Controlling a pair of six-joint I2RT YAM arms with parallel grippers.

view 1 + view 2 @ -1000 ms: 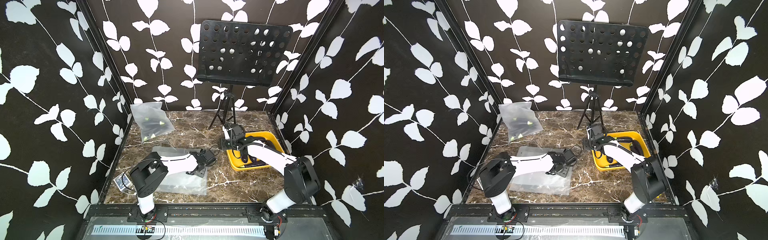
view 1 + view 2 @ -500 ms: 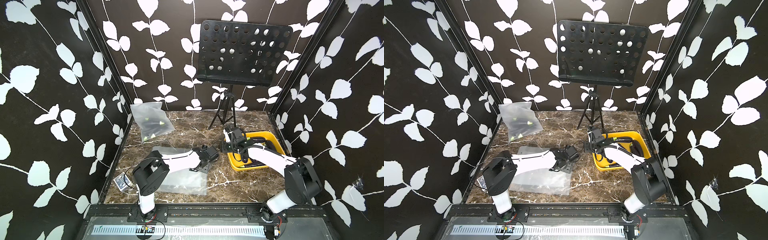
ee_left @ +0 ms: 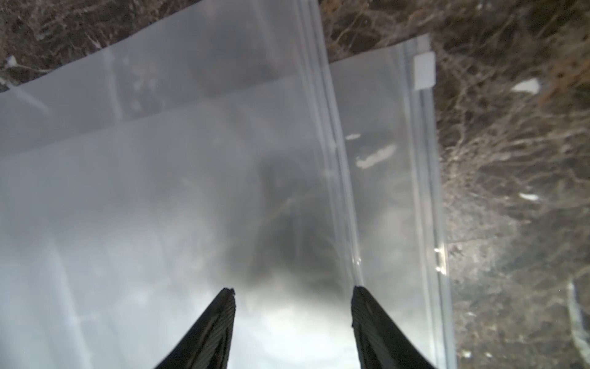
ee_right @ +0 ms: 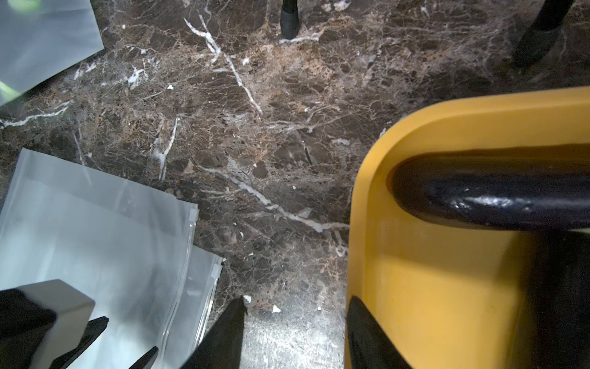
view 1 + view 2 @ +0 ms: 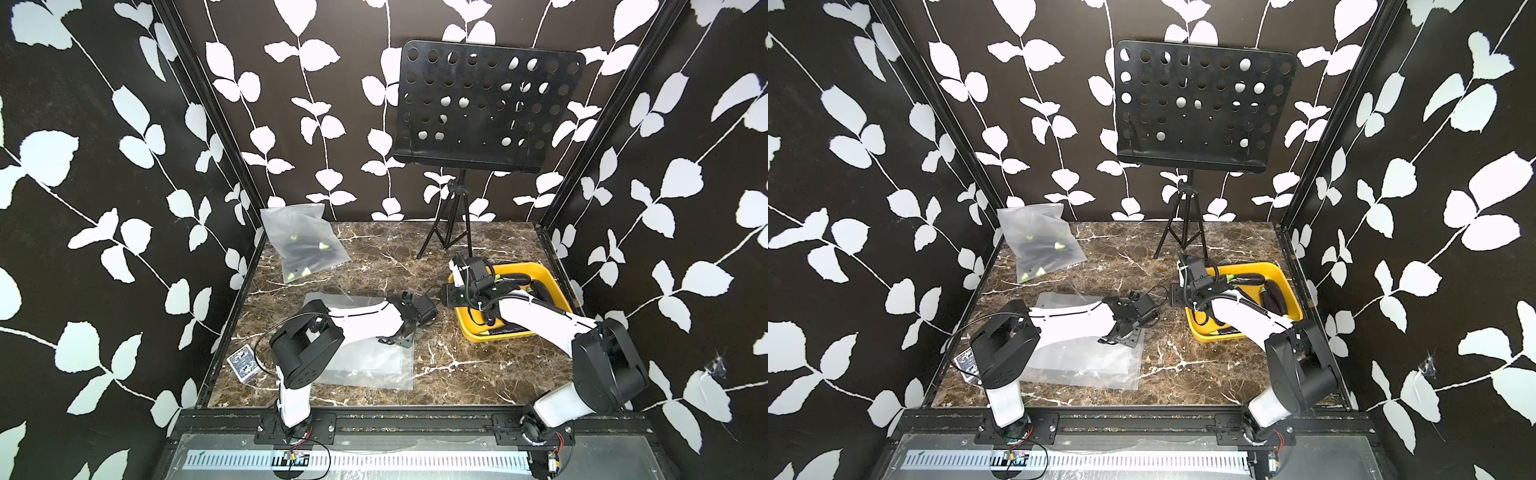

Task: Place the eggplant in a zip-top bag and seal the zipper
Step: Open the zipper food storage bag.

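My right arm crosses the yellow tray (image 5: 498,336) in both top views and hides much of what lies in it. My left pincer's tips are hidden there under its own wrist. In the right wrist view the eggplant (image 4: 495,195) runs off the frame, so only its rounded end shows. A dark shape just beside it is too shadowed to name.

My right pincer (image 4: 297,303) has its fingers apart with nothing between them. One finger is over the marble table (image 4: 271,143) and the other is at the tray's edge. The eggplant lies inside the tray, ahead of those fingertips and not touching them. Its long axis runs crosswise to my fingers, with the rounded end toward the tray wall that faces the bags.

My left pincer (image 3: 292,290) is also spread and empty, over the flat zip-top bag (image 3: 159,191), which overlaps a second bag (image 3: 383,111).
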